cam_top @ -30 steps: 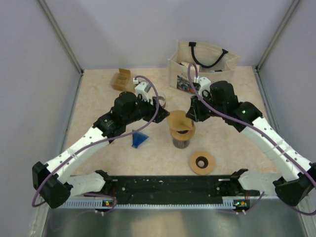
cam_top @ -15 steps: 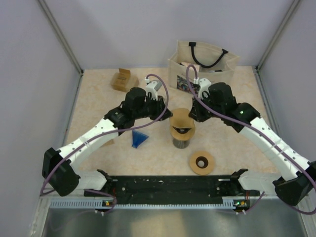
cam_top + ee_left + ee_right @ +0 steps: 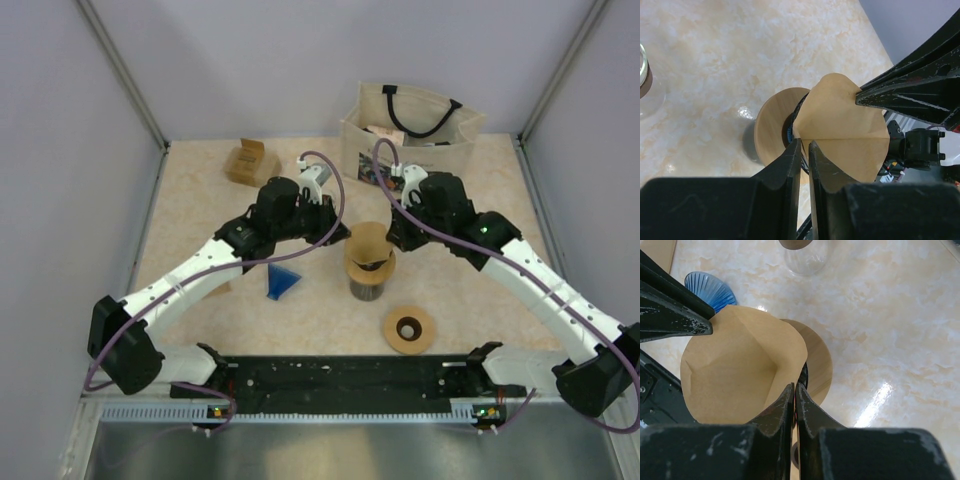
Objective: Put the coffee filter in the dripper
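bench point(image 3: 200, 200): only the top view shows the cloth bag point(image 3: 410, 135) at its far edge.
dripper point(image 3: 771, 127): wooden collar, mid-bench.
coffee filter point(image 3: 365, 240): open cone just above the dripper.
left claw point(image 3: 801, 145): its wrist view shows it clamped on the filter rim.
right claw point(image 3: 794, 387): clamped on the opposite rim.

I'm scanning for lettering and finding nothing legible; the dark printed panel point(image 3: 366, 166) on the cream canvas tote bag point(image 3: 440, 137) is showing too small to read.
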Motion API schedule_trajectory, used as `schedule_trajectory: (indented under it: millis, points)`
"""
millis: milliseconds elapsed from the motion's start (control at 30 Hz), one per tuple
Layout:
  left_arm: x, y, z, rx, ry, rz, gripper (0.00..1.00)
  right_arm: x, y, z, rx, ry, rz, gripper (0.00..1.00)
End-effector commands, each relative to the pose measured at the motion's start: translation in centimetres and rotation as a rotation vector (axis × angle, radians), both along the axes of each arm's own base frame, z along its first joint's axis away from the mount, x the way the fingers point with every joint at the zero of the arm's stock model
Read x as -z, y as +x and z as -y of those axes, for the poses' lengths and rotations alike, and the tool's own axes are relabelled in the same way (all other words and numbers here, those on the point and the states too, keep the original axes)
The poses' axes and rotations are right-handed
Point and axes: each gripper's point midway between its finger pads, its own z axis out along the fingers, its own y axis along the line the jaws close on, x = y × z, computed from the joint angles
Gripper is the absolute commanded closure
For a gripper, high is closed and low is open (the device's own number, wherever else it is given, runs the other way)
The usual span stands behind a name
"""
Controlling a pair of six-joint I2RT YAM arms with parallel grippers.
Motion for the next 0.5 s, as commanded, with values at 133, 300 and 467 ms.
schedule_trajectory:
  millis: [133, 300, 467]
  points:
    - [-1.43, 0.59, 0.26, 0.002, -0.001, 0.057, 0.83, -0.70, 0.76, -0.04, 0.001, 0.017, 0.041, 0.94]
    - [-1.69, 0.47, 0.21, 0.007, 0.011, 0.074, 0.83, -0.85, 0.73, -0.11, -0.004, 0.021, 0.044, 0.93]
    - [-1.02, 0.29, 0.57, 0.021, 0.040, 0.071, 0.83, -0.37, 0.71, -0.13, -0.010, 0.013, 0.038, 0.94]
